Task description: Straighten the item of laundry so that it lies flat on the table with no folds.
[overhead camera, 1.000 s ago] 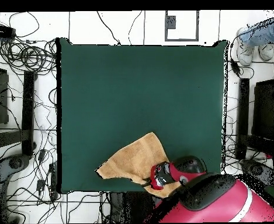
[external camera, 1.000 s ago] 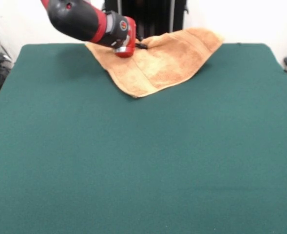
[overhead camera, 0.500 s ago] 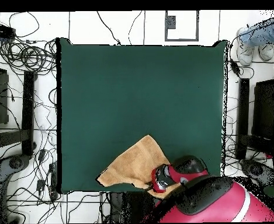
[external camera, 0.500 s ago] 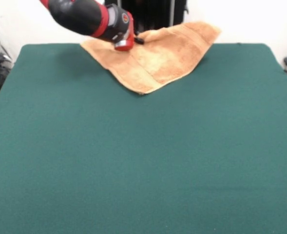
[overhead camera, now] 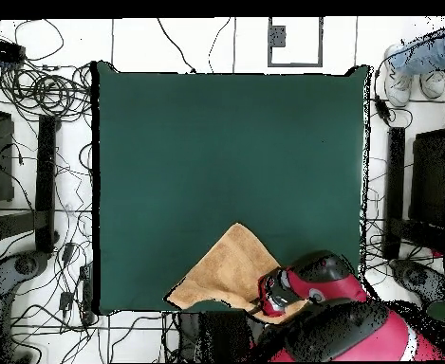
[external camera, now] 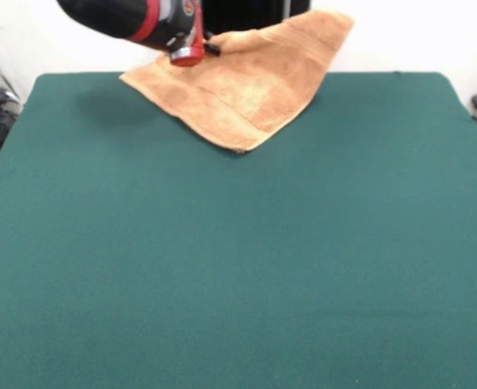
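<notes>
The orange-tan towel (external camera: 254, 81) lies at the table's far edge, by the robot, with one corner pointing toward the camera and its far side lifted off the felt. In the overhead view the towel (overhead camera: 228, 270) sits at the bottom edge of the green table (overhead camera: 226, 152). My gripper (external camera: 210, 49) is shut on the towel's far edge and holds that edge above the table (external camera: 238, 267). The red and black arm comes in from the upper left. In the overhead view the gripper (overhead camera: 262, 301) is at the towel's right side, and part of the towel is hidden under the arm.
A person's legs and shoes (overhead camera: 416, 62) show at the top right of the overhead view, off the table. Cables and stands (overhead camera: 36, 190) lie on the floor to the left. The robot's dark pedestal (external camera: 254, 12) stands just behind the towel.
The gripper has moved back toward the robot's base and upward, pulling the towel with it. The towel's held edge has risen and its far part now hangs past the table's edge.
</notes>
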{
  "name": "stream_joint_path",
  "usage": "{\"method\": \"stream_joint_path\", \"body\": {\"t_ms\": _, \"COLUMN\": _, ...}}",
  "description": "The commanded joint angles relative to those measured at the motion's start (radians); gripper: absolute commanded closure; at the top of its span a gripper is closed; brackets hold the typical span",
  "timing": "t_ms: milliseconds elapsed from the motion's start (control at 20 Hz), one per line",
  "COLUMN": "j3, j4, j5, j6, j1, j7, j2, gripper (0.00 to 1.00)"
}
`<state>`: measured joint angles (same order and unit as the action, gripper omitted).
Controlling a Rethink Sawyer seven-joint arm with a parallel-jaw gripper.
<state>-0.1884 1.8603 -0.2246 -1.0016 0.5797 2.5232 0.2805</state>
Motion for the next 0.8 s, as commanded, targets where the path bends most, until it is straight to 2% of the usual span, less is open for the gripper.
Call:
{"method": "stream_joint_path", "body": {"t_ms": 50, "j3": 0.051, "j4": -0.105, "j5": 0.001, "j6": -0.093, "j1": -0.019, "j7": 0.09, "j2": -0.006, "gripper": 1.0}}
{"method": "stream_joint_path", "body": {"t_ms": 550, "j3": 0.054, "j4": -0.137, "j5": 0.013, "j6": -0.12, "j1": -0.01, "j7": 0.076, "j2": -0.019, "gripper": 1.0}}
{"method": "stream_joint_path", "body": {"t_ms": 800, "j3": 0.054, "j4": -0.121, "j5": -0.007, "j6": -0.113, "j1": -0.002, "j7": 0.094, "j2": -0.022, "gripper": 1.0}}
